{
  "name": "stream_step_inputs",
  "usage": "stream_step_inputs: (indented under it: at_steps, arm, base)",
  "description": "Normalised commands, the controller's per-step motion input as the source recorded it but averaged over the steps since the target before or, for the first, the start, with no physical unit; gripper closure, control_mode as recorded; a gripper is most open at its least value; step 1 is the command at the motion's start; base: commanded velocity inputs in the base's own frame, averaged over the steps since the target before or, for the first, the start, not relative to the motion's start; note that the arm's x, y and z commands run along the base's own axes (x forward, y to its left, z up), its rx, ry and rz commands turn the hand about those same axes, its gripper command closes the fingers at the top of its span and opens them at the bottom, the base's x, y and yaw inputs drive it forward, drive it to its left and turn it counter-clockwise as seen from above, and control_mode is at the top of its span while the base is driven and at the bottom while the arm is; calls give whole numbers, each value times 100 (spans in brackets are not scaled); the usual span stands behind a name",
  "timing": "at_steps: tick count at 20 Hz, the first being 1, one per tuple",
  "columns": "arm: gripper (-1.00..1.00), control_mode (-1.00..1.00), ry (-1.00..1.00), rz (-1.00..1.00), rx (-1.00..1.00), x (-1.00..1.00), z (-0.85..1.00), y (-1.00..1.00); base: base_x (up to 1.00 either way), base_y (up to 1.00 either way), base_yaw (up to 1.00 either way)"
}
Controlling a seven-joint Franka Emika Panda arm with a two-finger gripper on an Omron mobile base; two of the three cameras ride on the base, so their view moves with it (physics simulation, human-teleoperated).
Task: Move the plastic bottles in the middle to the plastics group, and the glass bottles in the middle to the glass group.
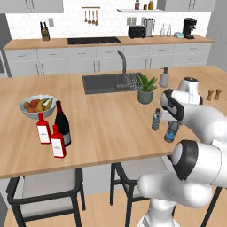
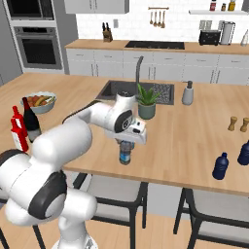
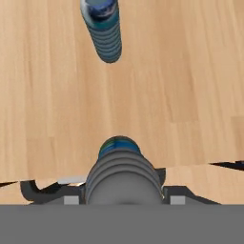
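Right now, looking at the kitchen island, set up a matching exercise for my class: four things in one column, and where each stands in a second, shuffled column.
Things:
1. fruit bowl
2. potted plant
3. wine bottle
4. water bottle under the gripper

Places:
A. beside the sink
B. near the island's front edge
C. behind the glass group, at the far left
D. beside two red bottles

Pairs: 1-C, 2-A, 3-D, 4-B
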Motion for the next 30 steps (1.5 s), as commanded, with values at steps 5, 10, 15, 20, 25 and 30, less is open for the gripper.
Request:
stream_step_inputs:
  at_steps: [5, 10, 15, 20, 25, 30]
  arm:
    - [100, -100, -5, -2, -9, 5, 4, -79]
    - [100, -100, 0, -8, -12, 20, 1, -84]
    - [100, -100, 0, -12, -8, 26, 0, -84]
    - [100, -100, 0, -16, -3, 24, 1, -85]
    - [100, -100, 2, -18, 0, 19, 0, -76]
    - [100, -100, 0, -19, 0, 17, -4, -59]
  base:
    - [0, 0, 0]
    - [0, 0, 0]
    - [0, 0, 0]
    - [0, 0, 0]
    - [0, 0, 0]
    - [0, 0, 0]
